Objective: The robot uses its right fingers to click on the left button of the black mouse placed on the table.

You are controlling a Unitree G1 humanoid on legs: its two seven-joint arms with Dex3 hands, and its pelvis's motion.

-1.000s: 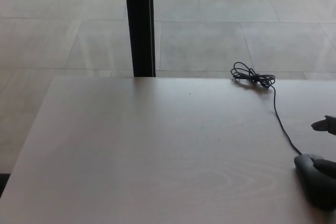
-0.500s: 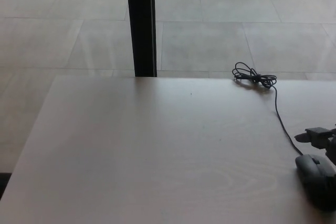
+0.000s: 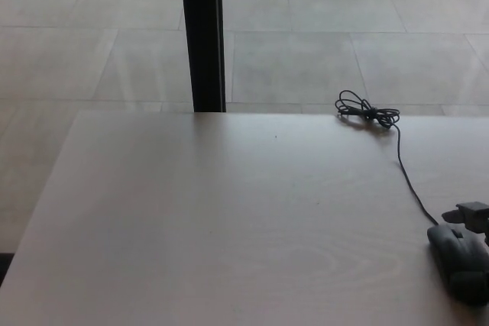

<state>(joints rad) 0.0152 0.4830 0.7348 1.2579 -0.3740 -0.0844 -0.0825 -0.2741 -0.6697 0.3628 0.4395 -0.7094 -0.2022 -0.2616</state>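
The black mouse (image 3: 458,261) lies near the table's front right corner, partly cut off by the picture's right edge. Its thin black cable (image 3: 407,181) runs back across the table to a bundled coil (image 3: 367,111) at the far edge. Only a small black part of my right hand (image 3: 473,212) shows at the right edge, just behind and above the mouse's front end. I cannot tell whether it touches the mouse. My left hand does not show.
The pale wooden table (image 3: 229,219) fills the lower picture. A black vertical post (image 3: 202,36) stands behind its far edge, left of centre. Grey floor tiles (image 3: 321,43) lie beyond.
The visible part of my right hand has sunk lower and drawn back toward the right edge, now close above the mouse's front. The mouse and cable have stayed put.
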